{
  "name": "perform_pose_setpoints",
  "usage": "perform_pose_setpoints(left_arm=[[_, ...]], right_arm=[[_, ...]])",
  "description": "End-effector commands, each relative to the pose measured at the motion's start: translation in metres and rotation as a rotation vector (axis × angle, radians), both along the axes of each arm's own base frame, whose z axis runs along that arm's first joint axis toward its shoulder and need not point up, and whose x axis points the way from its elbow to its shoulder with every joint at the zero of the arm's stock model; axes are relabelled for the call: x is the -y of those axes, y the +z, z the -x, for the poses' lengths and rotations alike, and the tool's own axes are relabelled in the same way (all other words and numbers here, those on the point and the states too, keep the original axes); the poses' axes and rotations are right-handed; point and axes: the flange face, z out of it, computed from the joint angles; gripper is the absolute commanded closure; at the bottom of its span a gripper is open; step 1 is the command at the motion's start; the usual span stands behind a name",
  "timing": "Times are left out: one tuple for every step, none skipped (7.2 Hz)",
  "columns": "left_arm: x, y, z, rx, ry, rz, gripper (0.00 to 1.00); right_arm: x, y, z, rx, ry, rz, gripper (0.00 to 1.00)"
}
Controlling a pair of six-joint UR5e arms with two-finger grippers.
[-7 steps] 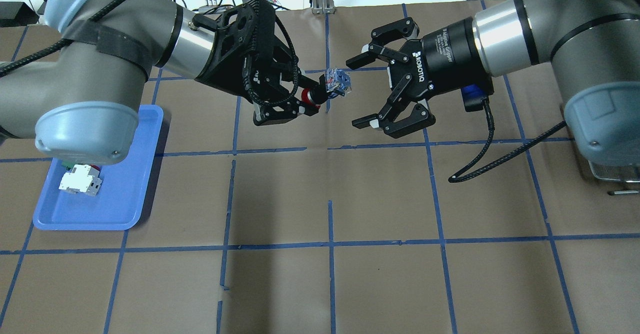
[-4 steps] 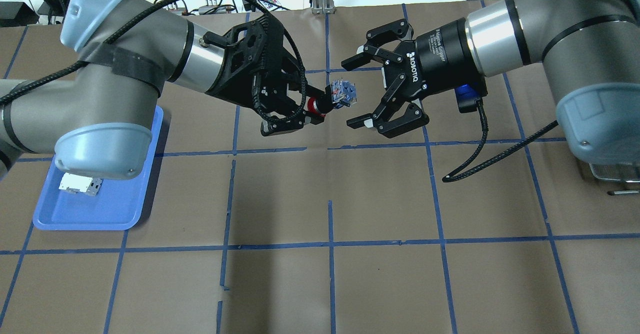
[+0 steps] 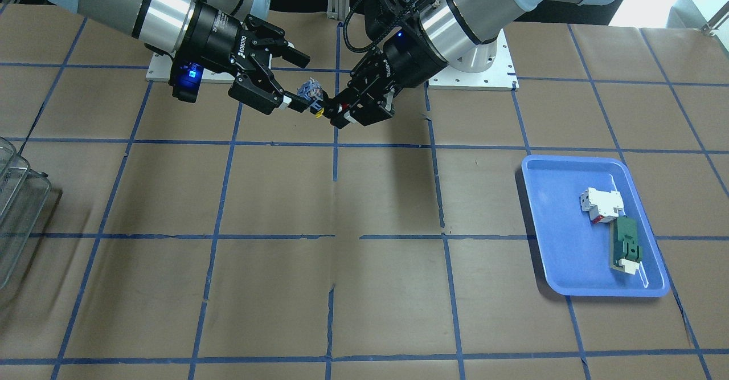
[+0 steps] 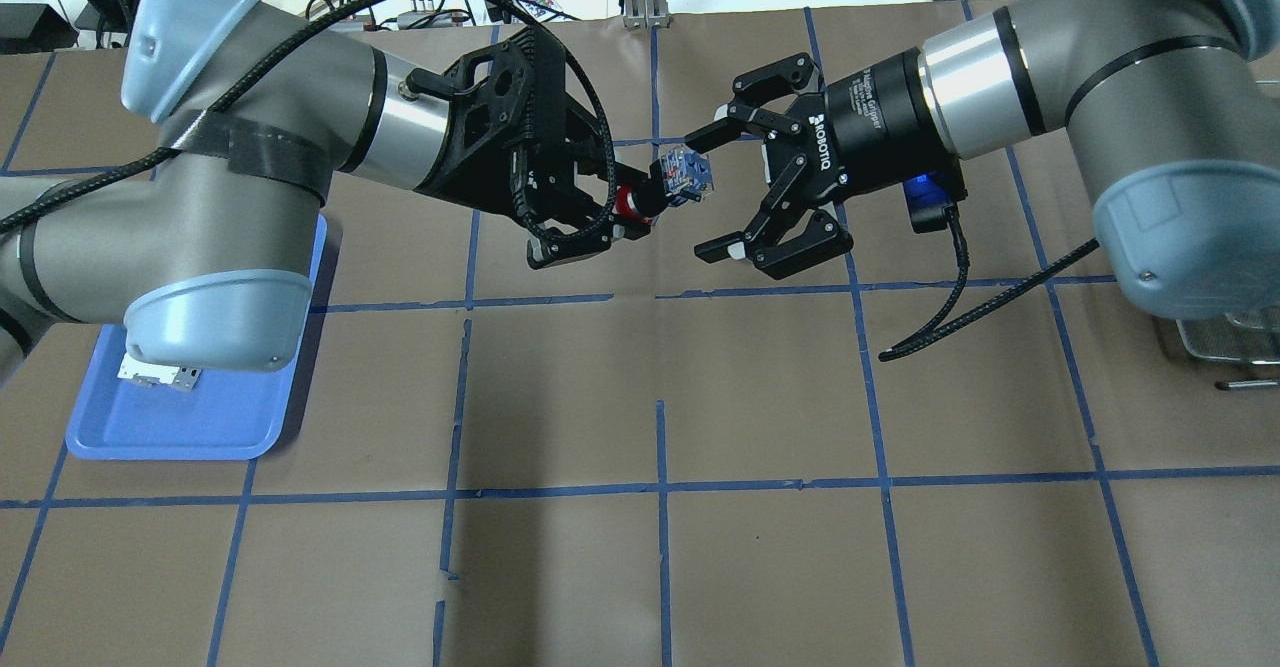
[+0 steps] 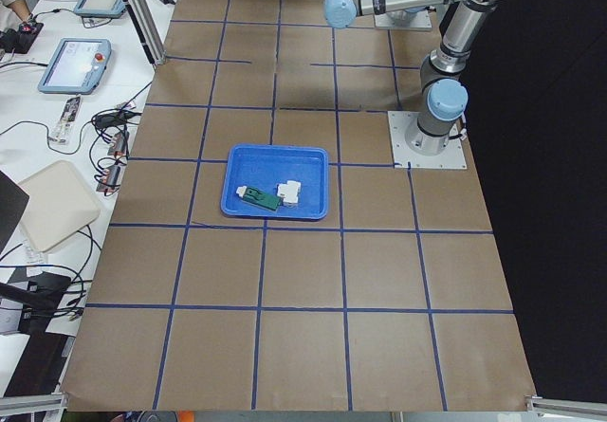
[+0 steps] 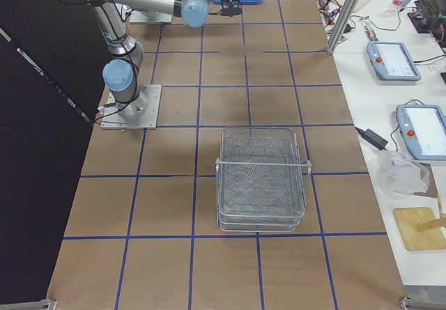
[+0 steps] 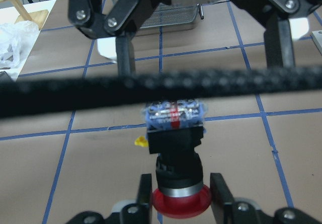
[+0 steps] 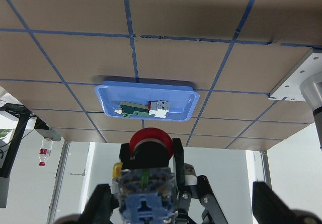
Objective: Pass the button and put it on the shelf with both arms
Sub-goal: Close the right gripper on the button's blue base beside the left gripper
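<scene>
The left pincer (image 4: 620, 209) is clamped on the red cap of the button (image 4: 682, 177). It holds the button in the air above the counter (image 4: 660, 567), well away from the tray (image 4: 200, 439), with the clear block pointing away from the tray. The right pincer (image 4: 708, 192) is spread wide on the side of the button far from the tray. It has one fingertip on either side of the block and holds nothing. The shelf (image 6: 261, 177) stands on the counter, farthest from the tray.
</scene>
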Motion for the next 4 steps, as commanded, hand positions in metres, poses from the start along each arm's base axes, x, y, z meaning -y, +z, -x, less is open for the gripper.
perform_pose_setpoints(left_arm=[[-0.0006, -0.002, 0.0006, -0.001, 0.001, -0.005, 1.0], [-0.001, -0.0011, 0.0007, -0.003, 0.001, -0.005, 1.0], [-0.0008, -0.0027, 0.0006, -0.001, 0.002, -0.008, 1.0], [0.0, -0.0043, 0.0006, 0.0, 0.002, -0.011, 1.0]], right_arm=[[-0.0001, 0.0004, 0.0, 0.0, -0.019, -0.025, 0.0], [0.0003, -0.0002, -0.0001, 0.001, -0.019, -0.027, 0.02], [0.0004, 0.0001, -0.0001, 0.003, -0.019, -0.025, 0.0], [0.0021, 0.0014, 0.0, 0.0, -0.019, -0.006, 0.0]])
